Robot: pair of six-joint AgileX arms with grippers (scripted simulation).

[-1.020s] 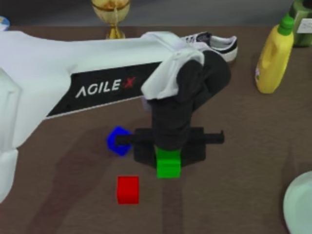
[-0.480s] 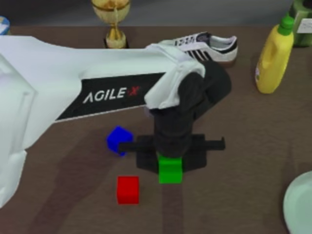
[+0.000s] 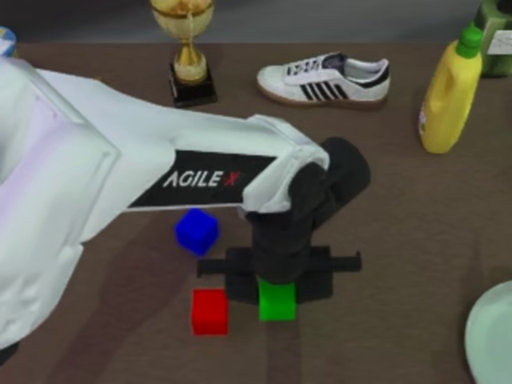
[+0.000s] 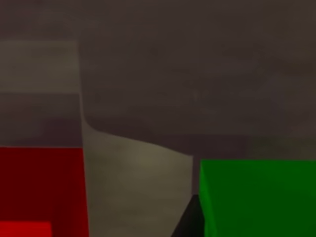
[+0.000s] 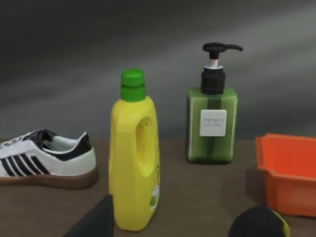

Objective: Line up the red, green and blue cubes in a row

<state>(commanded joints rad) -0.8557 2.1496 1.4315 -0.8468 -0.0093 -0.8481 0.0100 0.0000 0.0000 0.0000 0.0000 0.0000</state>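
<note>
My left gripper is shut on the green cube, low over the table's front middle. The red cube sits just left of it with a narrow gap between them. The blue cube lies farther back, left of the gripper, turned at an angle. In the left wrist view the red cube and the green cube fill the lower corners, with a dark fingertip against the green one. My right gripper is out of the top view, parked and open near the bottles.
A gold trophy and a white striped shoe stand at the back. The yellow bottle and green pump bottle are at the back right. A white plate lies at the front right, and an orange bin stands beside the pump bottle.
My left gripper carried the green cube toward the front, level with the red cube. The arm swung off the shoe and blue cube, which now show fully.
</note>
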